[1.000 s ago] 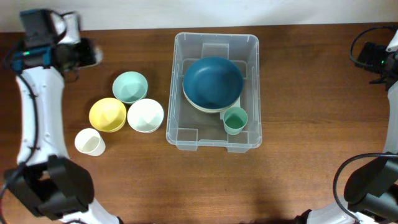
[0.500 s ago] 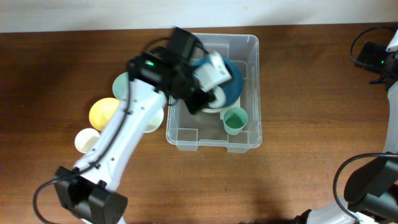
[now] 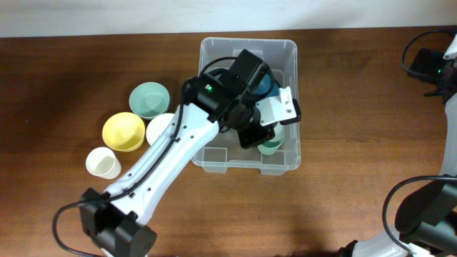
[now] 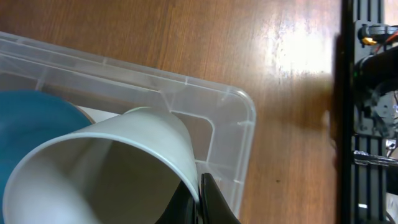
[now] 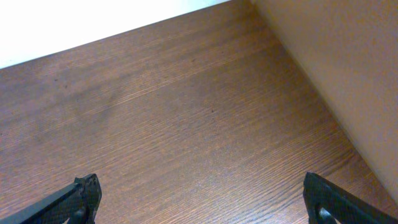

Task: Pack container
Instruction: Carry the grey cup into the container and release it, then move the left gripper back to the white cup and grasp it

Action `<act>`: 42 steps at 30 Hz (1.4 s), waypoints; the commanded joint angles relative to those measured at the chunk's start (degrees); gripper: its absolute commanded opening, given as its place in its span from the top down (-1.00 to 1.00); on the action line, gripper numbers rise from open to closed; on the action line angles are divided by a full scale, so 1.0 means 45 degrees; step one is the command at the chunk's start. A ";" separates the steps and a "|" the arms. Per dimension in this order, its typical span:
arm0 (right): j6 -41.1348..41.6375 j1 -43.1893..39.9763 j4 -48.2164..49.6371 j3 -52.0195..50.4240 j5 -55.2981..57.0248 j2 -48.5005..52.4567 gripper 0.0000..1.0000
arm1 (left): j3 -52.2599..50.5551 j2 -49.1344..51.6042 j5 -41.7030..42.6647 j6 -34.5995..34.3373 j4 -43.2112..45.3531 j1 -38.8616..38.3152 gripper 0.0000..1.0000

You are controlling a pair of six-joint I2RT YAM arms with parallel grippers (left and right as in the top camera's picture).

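Observation:
The clear plastic container (image 3: 246, 44) stands at the table's middle. Inside it are a dark blue bowl (image 3: 268, 83) stacked on a pale one and a small green cup (image 3: 270, 148), both partly hidden by my left arm. My left gripper (image 3: 263, 123) is shut on the rim of a white cup (image 3: 278, 111), held tilted above the container's right side over the green cup. In the left wrist view the jaws (image 4: 200, 199) pinch the white cup's wall (image 4: 106, 162), with the container's corner (image 4: 242, 106) and the blue bowl (image 4: 31, 118) below. My right gripper (image 5: 202, 205) is open and empty above bare table.
Left of the container stand a teal bowl (image 3: 149, 99), a yellow bowl (image 3: 123, 131), a white bowl (image 3: 161, 127) partly under my left arm, and another white cup (image 3: 103, 163). The right arm (image 3: 435, 68) stays at the far right edge.
My left arm swung from the far left corner over the container, carrying the white cup to the right, over the green cup. The right arm has not moved.

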 commanded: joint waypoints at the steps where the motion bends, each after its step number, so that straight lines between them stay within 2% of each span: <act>1: 0.0141 -0.0058 0.0029 0.0063 0.0155 0.0044 -0.98 | 0.0015 0.0656 -0.0141 0.0301 0.0253 -0.0005 0.99; 6: 0.0141 -0.0058 0.0024 0.0063 0.0155 0.0044 -0.98 | 0.0015 0.1073 -0.0855 0.0296 0.0495 -0.0005 0.99; 15: 0.0141 -0.0058 0.0024 0.0063 0.0155 0.0044 -0.97 | 0.0015 0.1554 -0.0899 0.0291 0.0641 -0.0005 0.98; 16: 0.0141 -0.0058 0.0024 0.0063 0.0155 0.0044 -0.98 | 0.0015 0.1554 -0.0899 0.0291 0.0641 -0.0005 0.88; 17: 0.0141 -0.0058 0.0029 0.0063 0.0155 0.0044 -0.98 | 0.0015 0.1554 -0.0899 0.0287 0.0641 -0.0005 0.67; 18: 0.0141 -0.0058 0.0024 0.0063 0.0155 0.0044 -0.98 | 0.0015 0.1554 -0.0894 0.0282 0.0641 -0.0005 0.07; 20: 0.0141 -0.0058 0.0024 0.0063 0.0155 0.0044 -0.98 | 0.0019 0.1554 -0.0894 0.0277 0.0636 -0.0005 -0.26; 22: 0.0141 -0.0058 0.0024 0.0063 0.0155 0.0044 -0.98 | 0.0044 0.1549 -0.0899 0.0204 0.0636 -0.0005 -0.40; 28: 0.0141 -0.0058 0.0024 0.0063 0.0155 0.0044 -0.98 | 0.0661 0.1549 -0.1146 -0.0233 0.0452 0.0131 -0.41; 33: 0.0141 -0.0058 0.0024 0.0063 0.0155 0.0044 -0.98 | 0.1904 0.1549 -0.4906 -0.3031 0.0170 0.0933 -0.41; 35: 0.0141 -0.0058 0.0024 0.0063 0.0155 0.0044 -0.98 | 0.2341 0.1549 -0.5848 -0.4061 -0.0136 0.1394 -0.43; 38: 0.0141 -0.0058 0.0024 0.0063 0.0155 0.0044 -0.98 | 0.2948 0.1525 -0.6921 -0.6353 -0.0665 0.2341 -0.60; 42: 0.0141 -0.0058 0.0024 0.0063 0.0155 0.0044 -0.98 | 0.3274 0.1452 -0.7247 -0.9738 -0.1287 0.4075 -0.63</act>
